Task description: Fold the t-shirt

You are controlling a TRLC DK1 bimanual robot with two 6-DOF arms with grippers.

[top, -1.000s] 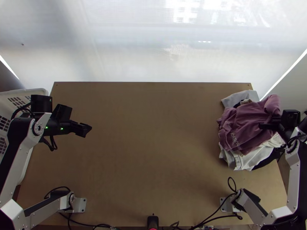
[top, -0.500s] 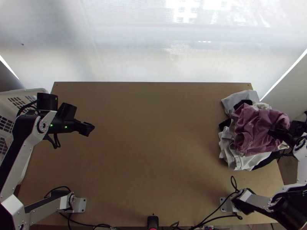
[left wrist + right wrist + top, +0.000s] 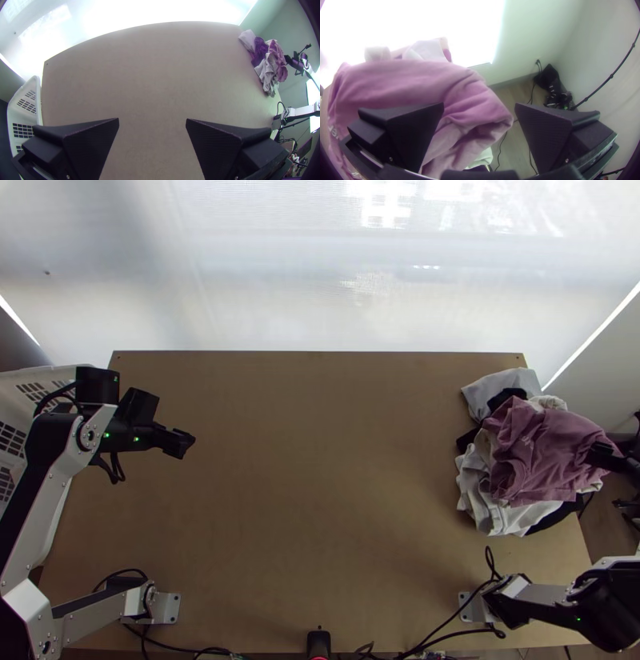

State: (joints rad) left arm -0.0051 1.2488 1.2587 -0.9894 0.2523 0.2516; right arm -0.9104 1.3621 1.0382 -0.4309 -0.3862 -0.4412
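Top view: the pink t-shirt [image 3: 540, 456] lies bunched on a pile of clothes [image 3: 504, 512] by the right edge of the counter [image 3: 320, 540], just inward of the right gripper [image 3: 598, 457], toward the middle. The right gripper is clearly the nearer; the left gripper [image 3: 186, 444] is well apart, across the counter. Both have their fingers spread, clamped on nothing. Bunched so, the shirt gives no clear long axis; the next grasp probably calls for the right gripper to shift inward over it.
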